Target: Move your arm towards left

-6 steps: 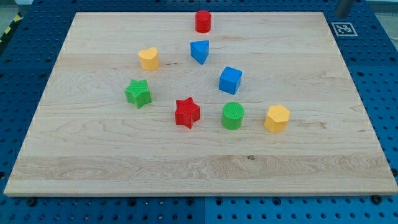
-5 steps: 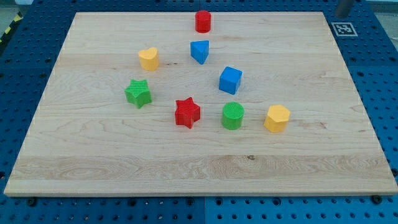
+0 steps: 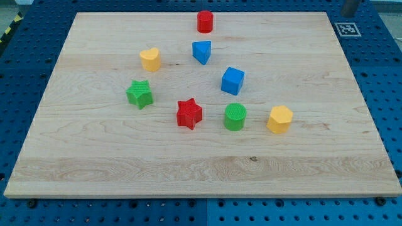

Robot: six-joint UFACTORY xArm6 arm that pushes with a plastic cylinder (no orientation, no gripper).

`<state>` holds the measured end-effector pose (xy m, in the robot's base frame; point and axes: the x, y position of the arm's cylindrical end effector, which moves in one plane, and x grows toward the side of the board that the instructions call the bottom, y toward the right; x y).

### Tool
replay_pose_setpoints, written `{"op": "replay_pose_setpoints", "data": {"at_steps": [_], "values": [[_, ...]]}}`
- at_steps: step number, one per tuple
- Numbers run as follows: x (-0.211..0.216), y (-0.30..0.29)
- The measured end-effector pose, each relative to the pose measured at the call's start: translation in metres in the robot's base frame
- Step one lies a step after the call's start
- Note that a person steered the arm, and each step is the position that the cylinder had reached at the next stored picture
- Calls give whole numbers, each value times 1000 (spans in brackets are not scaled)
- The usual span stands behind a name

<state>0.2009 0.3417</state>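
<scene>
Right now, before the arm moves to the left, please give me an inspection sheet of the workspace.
Surface: wooden board, flat, on a blue perforated table.
Job's things: my tip: a grey part at the view's top right corner.
Clutter: red cylinder, blue triangle, yellow heart, blue cube, green star, red star, green cylinder, yellow hexagon.
Gripper: none fitted.
Cables: nothing seen.
Surroundings: marker tag.

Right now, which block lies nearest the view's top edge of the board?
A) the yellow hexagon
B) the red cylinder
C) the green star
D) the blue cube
B: the red cylinder sits just below the board's top edge, above the blue triangular block.
</scene>
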Motion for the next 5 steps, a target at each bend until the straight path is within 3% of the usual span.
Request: {"op": "replay_pose_setpoints", "data": {"at_steps": [1,4,5], "values": [[0,-5],[23,-155],[25,-171]]}}
